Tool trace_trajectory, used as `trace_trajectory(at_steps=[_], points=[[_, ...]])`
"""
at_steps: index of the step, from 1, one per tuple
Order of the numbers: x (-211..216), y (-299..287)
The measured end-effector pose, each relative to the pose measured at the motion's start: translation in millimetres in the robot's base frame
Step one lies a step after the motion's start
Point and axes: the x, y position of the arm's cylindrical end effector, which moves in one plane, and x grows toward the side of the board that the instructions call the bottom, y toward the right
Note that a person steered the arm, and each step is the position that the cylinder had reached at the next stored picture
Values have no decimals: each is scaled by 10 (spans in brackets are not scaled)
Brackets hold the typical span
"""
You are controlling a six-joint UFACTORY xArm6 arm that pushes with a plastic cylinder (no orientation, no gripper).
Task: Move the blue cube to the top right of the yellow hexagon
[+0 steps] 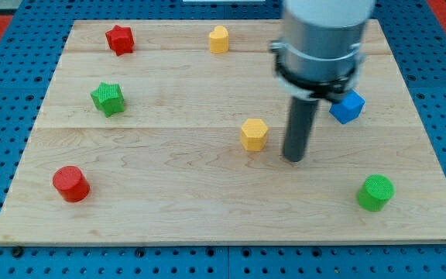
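Yellow hexagon nearest my tip | no hand, bare rod, my tip between yellow hexagon and blue cube | risk: wrong-side contact shoves cube rightward

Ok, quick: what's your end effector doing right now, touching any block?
My tip: no jaws, holding nothing; on the wooden board, just right of the yellow hexagon block, touching no block. The blue cube sits up-right of it.

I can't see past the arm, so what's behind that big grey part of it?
The blue cube pokes out at the arm's right edge, its left part covered. Board further behind is hidden. My tip rests right of the yellow hexagon.
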Motion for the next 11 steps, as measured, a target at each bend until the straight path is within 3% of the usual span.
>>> trace_trajectory(at_steps=[2,3,4,5,10,11], points=[[-274,1648],[-703,1800],[-850,1800],[-850,1717],[-851,-436],[-851,-449]])
